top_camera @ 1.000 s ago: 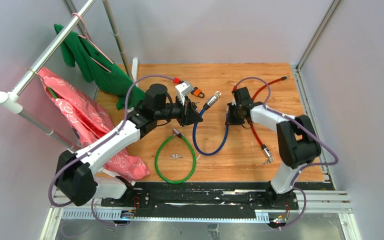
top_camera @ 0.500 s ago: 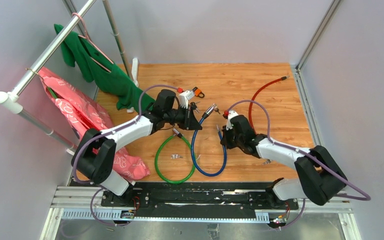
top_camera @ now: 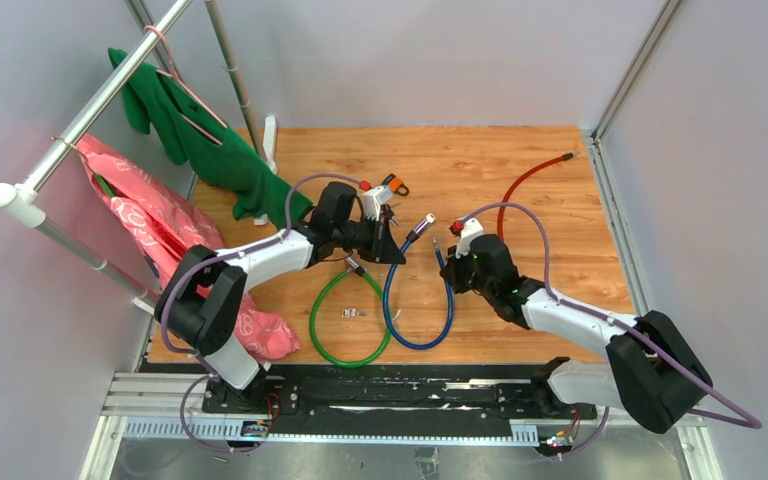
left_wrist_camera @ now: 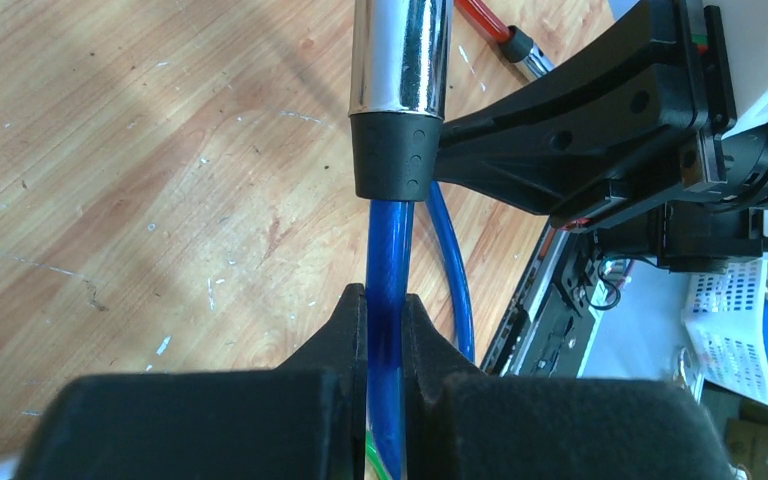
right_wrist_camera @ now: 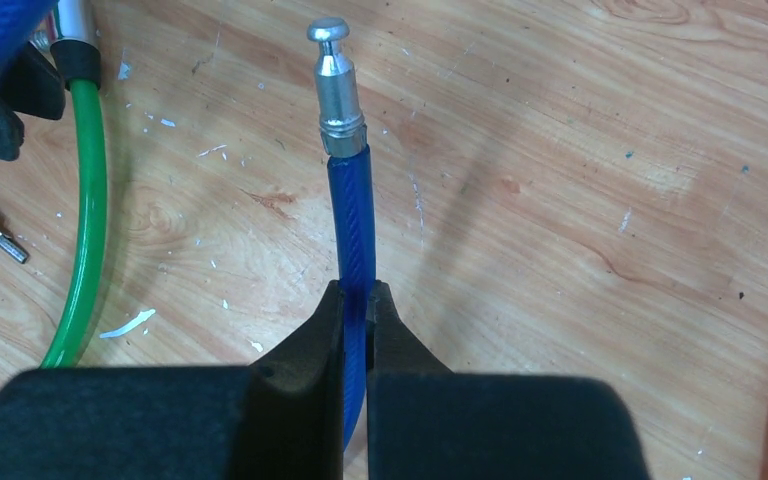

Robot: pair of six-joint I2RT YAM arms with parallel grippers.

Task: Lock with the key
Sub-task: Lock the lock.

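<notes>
Pinches the blue cable (top_camera: 392, 300) with the left gripper (left_wrist_camera: 385, 310), its jaws tight on the hose just below the chrome lock barrel (left_wrist_camera: 400, 55). Chosen, it seems, to leave the barrel free and pointing right. Pinches the same cable's other end with the right gripper (right_wrist_camera: 358, 300), jaws tight a little behind the metal pin (right_wrist_camera: 332, 60). Keeps the knobbed tip clear for pushing in.

From above, shows barrel and pin near each other at mid-table but apart, not lined up end to end. Lets the rest of the blue loop sag toward the near edge.

Leaves a small metal piece, probably the key (top_camera: 352, 313), on the wood inside the green cable (top_camera: 312, 320), near of the left gripper and touched by neither. Probably means joining pin to barrel first, then freeing one gripper to fetch and turn the key.
</notes>
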